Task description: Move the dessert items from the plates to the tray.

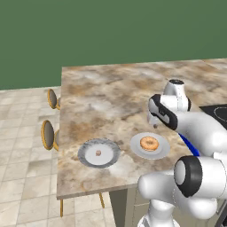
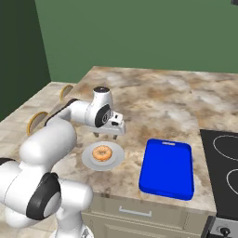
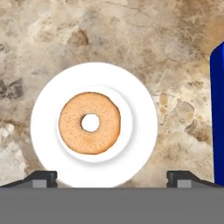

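Note:
An orange-brown ring donut (image 1: 149, 143) (image 2: 102, 153) (image 3: 89, 123) lies in the middle of the plain white plate (image 1: 162, 150) (image 2: 117, 159) (image 3: 135, 131). To its left in the left base view, the dark-rimmed plate (image 1: 86, 153) holds a small brownish morsel (image 1: 98, 153). The blue tray (image 2: 167, 168) (image 3: 217, 113) sits to the right of the donut plate. My gripper (image 1: 153, 125) (image 2: 106, 135) (image 3: 111, 179) hovers above the donut plate, pointing down. It is open, with nothing between its fingertips (image 3: 41, 178).
A black stovetop (image 2: 223, 172) lies right of the tray. Round stools (image 1: 48, 134) (image 2: 35, 122) stand along the counter's far-left side. The marble counter (image 1: 111, 88) stretches bare behind the plates. My own arm hides most of the tray in the left base view.

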